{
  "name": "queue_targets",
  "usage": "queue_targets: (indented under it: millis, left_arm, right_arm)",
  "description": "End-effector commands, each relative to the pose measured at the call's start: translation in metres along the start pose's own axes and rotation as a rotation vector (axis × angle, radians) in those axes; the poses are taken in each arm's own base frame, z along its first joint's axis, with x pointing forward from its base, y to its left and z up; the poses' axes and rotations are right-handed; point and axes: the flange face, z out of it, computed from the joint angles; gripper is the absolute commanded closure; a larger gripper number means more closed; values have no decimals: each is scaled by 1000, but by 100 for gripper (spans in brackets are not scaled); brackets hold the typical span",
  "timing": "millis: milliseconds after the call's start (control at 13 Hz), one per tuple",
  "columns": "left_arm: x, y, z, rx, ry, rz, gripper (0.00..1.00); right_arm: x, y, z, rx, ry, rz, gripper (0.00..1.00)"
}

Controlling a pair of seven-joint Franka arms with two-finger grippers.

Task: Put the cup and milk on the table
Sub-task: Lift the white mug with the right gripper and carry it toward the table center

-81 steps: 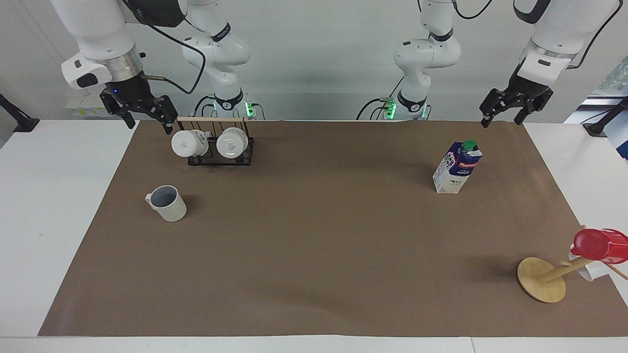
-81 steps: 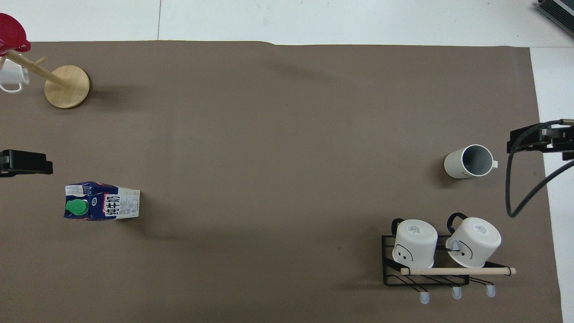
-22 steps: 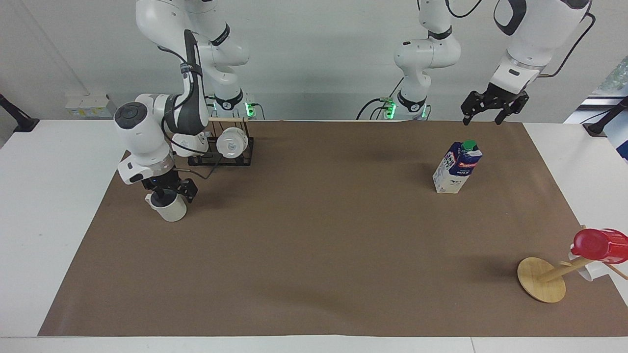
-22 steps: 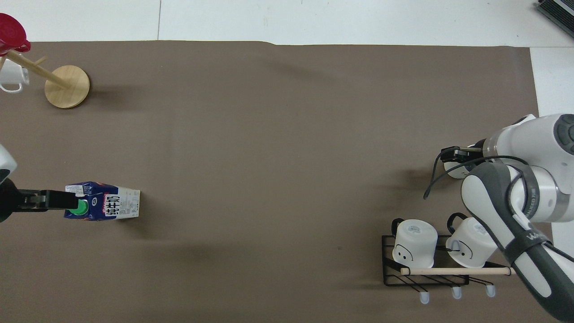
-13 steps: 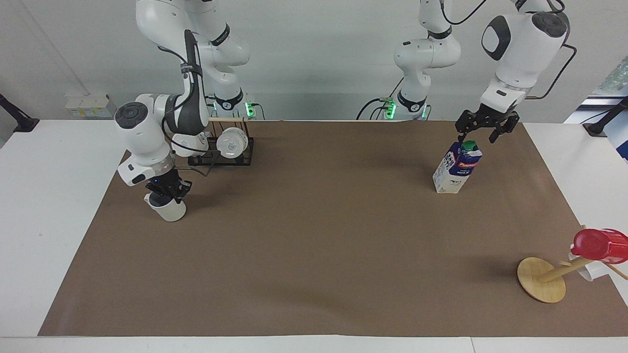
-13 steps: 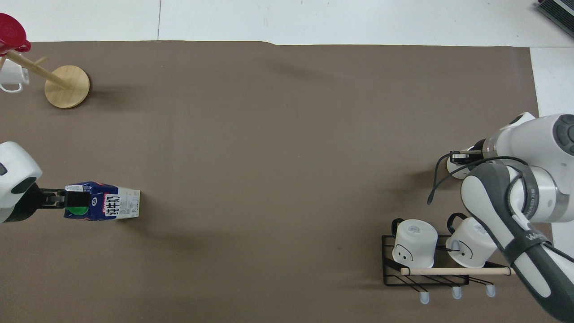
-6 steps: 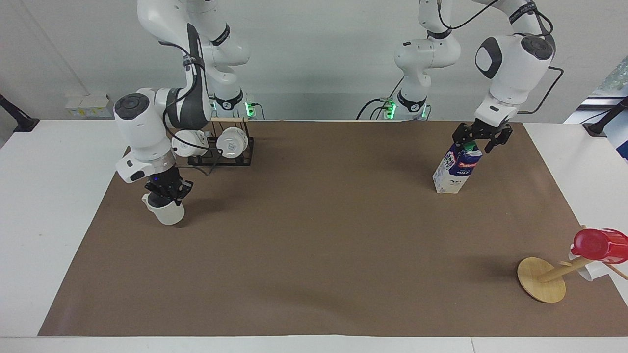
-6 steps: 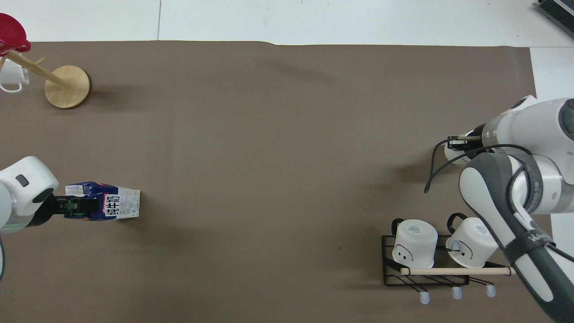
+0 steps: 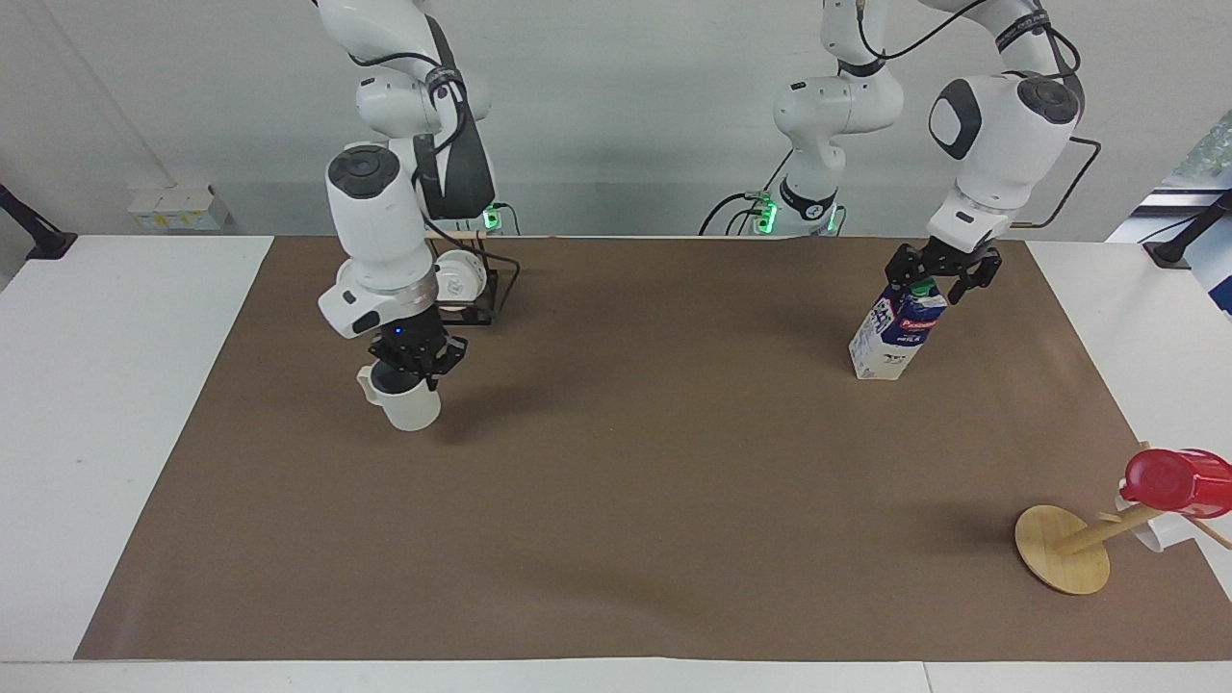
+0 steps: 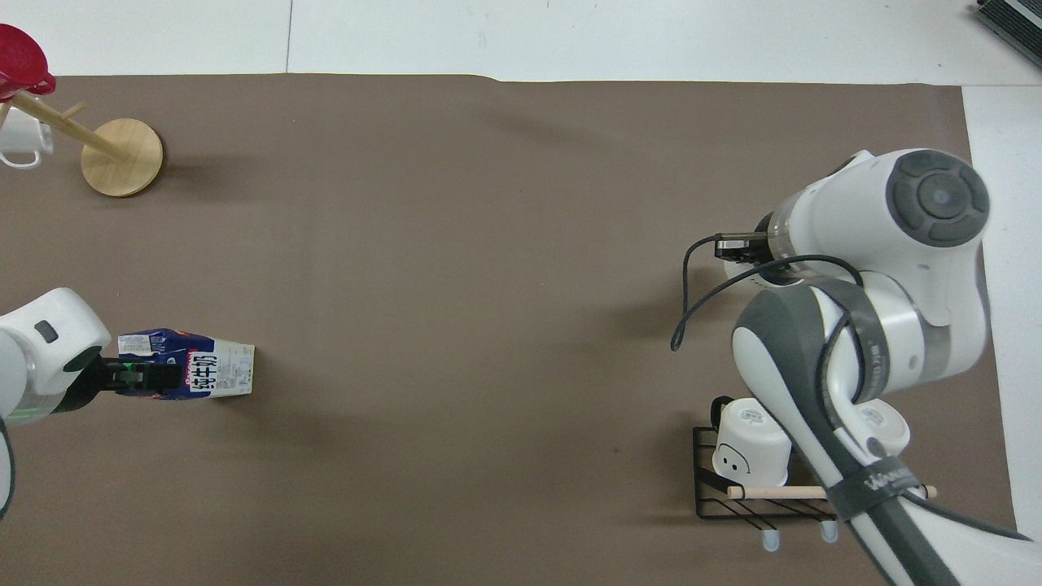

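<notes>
The off-white cup [image 9: 409, 409] hangs from my right gripper [image 9: 416, 371], which is shut on its rim and holds it just above the brown mat [image 9: 626, 481] of the table [image 9: 96, 385], over the part toward the right arm's end. In the overhead view the right gripper [image 10: 737, 244] shows but the arm hides most of the cup. The milk [image 9: 890, 337] stands upright on the mat toward the left arm's end. My left gripper [image 9: 929, 286] is open, with a finger on each side of the carton's green cap; it also shows in the overhead view [image 10: 142, 377] over the milk [image 10: 216, 374].
A black wire rack [image 9: 472, 289] with two white mugs [image 10: 749, 452] stands near the right arm's base, partly under that arm. A wooden mug tree [image 9: 1064, 549] with a red cup [image 9: 1179, 479] stands farther from the robots at the left arm's end.
My right gripper shut on the cup, lifted it and carried it toward the table's middle. My left gripper came down around the top of the milk, which has not moved.
</notes>
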Motion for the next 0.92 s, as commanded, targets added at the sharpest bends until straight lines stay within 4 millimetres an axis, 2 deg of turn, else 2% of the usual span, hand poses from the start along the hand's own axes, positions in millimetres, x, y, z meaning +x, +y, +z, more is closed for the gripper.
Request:
queue_targets:
  millis: [0,154,231,462,615,692,846]
  left_arm:
    - [0,0,2,1,17,19,18]
    - [0,2,3,0,14,24,31]
    - [-1,3,3,-1,12,24,37]
    - [0,4,2,-1,14,26,46]
    - [0,4,1,1,14,25,50]
    - [0,4,2,0,14,18,50]
    - [3,4,2,-1,13,8,51]
  right_arm:
    - [-14,-56,-10,2,4,40,100]
    - [-35,-107,-3,1,-9,52,100]
    - [-39,-122,-7,6,1,80,100]
    - [-61,-181,8,18,-13,89,100]
    - [-71,-218,19,10,-10,121,100]
    - [-83,-242,33,7,-20,127,100]
    - [-88,-264,47,33,17,147,100]
